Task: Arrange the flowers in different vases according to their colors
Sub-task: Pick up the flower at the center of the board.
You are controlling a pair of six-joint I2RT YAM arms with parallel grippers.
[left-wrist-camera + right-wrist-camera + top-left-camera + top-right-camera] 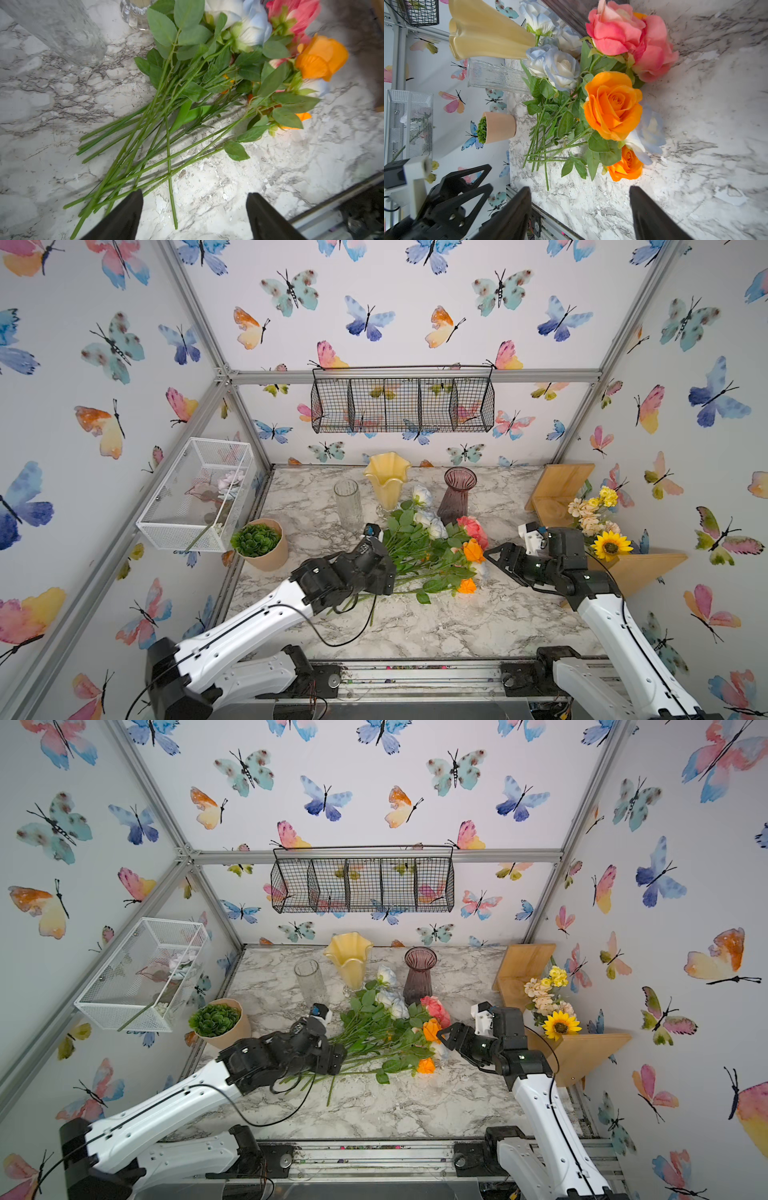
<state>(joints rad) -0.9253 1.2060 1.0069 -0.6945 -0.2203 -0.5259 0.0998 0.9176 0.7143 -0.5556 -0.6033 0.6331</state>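
Two claws, both with jaws spread and nothing between them: the left claw [194,192] hangs over the cut ends of the stems, and the right claw [579,188] faces the blossom end of the same heap. The flowers [424,549] lie in one loose pile on the marble table [436,635], mid-frame in both top views, none yet in a vase. The stems cross one another, so a closing left claw could well catch several at once, or lift one and drag along neighbours of another colour. The right claw, so near the heads, risks crushing a bloom instead of taking a stem, and two arms working one pile could bump. The upper edge of the pile lies just beside the feet of the yellow vase [387,483] and the purple vase [457,493]; a tug could tip either, or the clear glass vase [348,502] near them. By count: three vases, all upright and empty; two pink roses [616,29]; at least two orange roses [612,106], with more orange half hidden under leaves; four or five white-blue roses [560,68], hard to tell apart; stems too tangled to count.
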